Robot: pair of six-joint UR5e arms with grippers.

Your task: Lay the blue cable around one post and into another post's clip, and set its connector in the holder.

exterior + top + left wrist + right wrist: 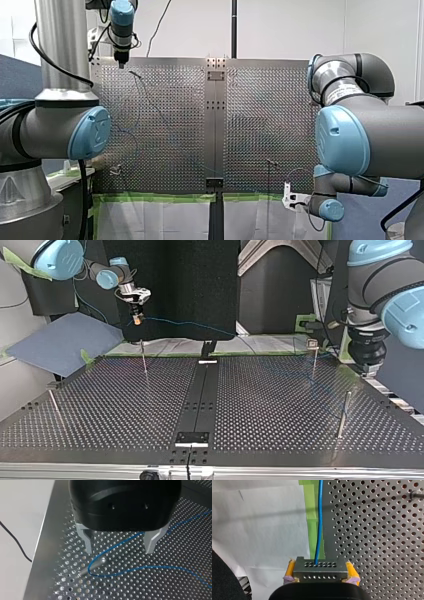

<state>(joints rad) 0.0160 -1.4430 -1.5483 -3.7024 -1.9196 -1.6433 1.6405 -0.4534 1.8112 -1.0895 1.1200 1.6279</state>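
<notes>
My right gripper (320, 568) has its yellow pads shut on a grey perforated connector (319, 573). The blue cable (319, 520) leaves the connector straight ahead, over green tape at the plate's edge. In the top view this gripper (136, 316) hangs above the table's far edge, and the cable (200, 326) runs from it toward the view's right. My left gripper (119, 548) hovers open, its metal fingers (86, 541) apart, just above a thin post (93, 566). The cable (112, 572) loops around that post. A post with a clip (313, 346) stands in the top view's right half.
The perforated table (125, 410) carries more thin posts (143, 357) (343, 412) (55, 407). A black centre strip holds small white-edged brackets (192, 438) (207, 360). Green tape and white paper (262, 517) lie beyond the plate's edge. A blue-grey sheet (65, 342) lies at the top view's left.
</notes>
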